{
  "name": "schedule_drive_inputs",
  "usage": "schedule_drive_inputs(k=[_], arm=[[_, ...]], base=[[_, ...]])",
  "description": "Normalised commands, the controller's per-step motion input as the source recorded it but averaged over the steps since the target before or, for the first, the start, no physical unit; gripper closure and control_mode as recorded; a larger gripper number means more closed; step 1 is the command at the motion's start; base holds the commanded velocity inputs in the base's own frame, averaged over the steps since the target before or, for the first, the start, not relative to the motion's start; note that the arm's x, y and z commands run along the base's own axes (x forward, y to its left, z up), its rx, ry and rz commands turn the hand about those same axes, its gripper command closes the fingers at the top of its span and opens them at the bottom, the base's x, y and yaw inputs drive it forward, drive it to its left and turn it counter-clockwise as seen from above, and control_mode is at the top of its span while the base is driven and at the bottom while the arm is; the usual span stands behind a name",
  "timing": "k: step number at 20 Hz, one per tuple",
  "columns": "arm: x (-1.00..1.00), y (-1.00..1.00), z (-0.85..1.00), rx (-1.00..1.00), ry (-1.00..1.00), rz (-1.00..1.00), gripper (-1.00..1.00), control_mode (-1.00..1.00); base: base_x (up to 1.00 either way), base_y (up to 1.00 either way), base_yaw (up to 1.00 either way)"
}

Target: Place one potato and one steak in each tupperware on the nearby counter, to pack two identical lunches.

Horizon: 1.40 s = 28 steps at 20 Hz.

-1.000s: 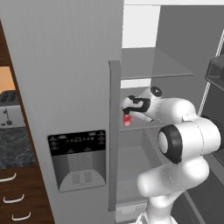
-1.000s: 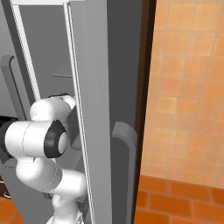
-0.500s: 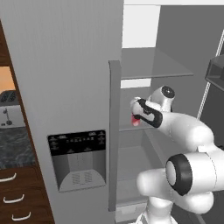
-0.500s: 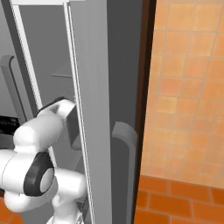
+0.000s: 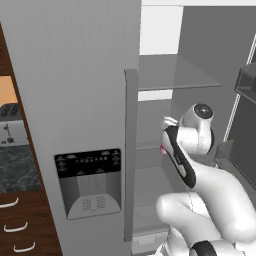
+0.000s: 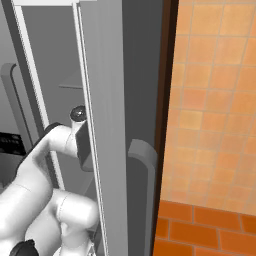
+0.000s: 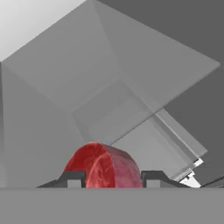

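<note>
My gripper point(image 7: 109, 178) is closed on a steak point(image 7: 103, 166), a rounded red slab marbled with paler streaks. In the hand view it stands on edge between my two dark finger tips point(image 7: 72, 179), one pressed against each side, so the jaws stand only partly open, as far as the meat lets them close. Behind the steak lies the grey interior of the fridge point(image 7: 65, 109), with a clear glass shelf point(image 7: 144, 131) slanting across the tilted view.

In the left base view my arm reaches into the open fridge compartment, past the edge of the fridge door point(image 5: 131, 150). A small patch of red shows at the hand point(image 5: 163, 149), just beside the black wrist band; I take this to be the same steak, though little of it is visible there. A glass shelf point(image 5: 172, 75) sits above my hand. The door's front carries a dark dispenser panel point(image 5: 89, 180).

At the far left of that view, well apart from my hand, a strip of dark speckled counter point(image 5: 15, 167) runs over wood drawers point(image 5: 20, 225) with curved silver handles, and a silver toaster point(image 5: 11, 127) stands on it.

In the right base view my arm goes in behind the fridge door point(image 6: 107, 125), beside an orange tiled wall point(image 6: 215, 100).
</note>
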Motion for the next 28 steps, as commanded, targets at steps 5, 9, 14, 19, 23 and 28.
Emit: schedule_drive_inputs(k=[5, 9, 14, 19, 23, 28], arm=[[-0.93, -0.06, 0.31, 0.0, 0.05, -0.03, 1.0, -1.0], [-0.81, 0.1, 0.7, 0.0, 0.12, -0.04, 1.0, -1.0], [-0.85, 0.0, 0.83, 0.0, 0.14, -0.01, 1.0, -1.0], [-0.69, 0.0, 0.22, 0.0, 0.04, 0.0, 1.0, -1.0], [-0.03, 0.0, 0.0, 0.0, 0.0, 0.0, 1.0, -1.0], [-0.08, 0.06, 0.0, 0.0, 0.0, 0.01, 1.0, -1.0]], base=[[0.0, 0.0, 0.0], [0.0, 0.0, 0.0], [0.0, 0.0, 0.0], [0.0, 0.0, 0.0], [0.0, 0.0, 0.0], [0.0, 0.0, 0.0]])
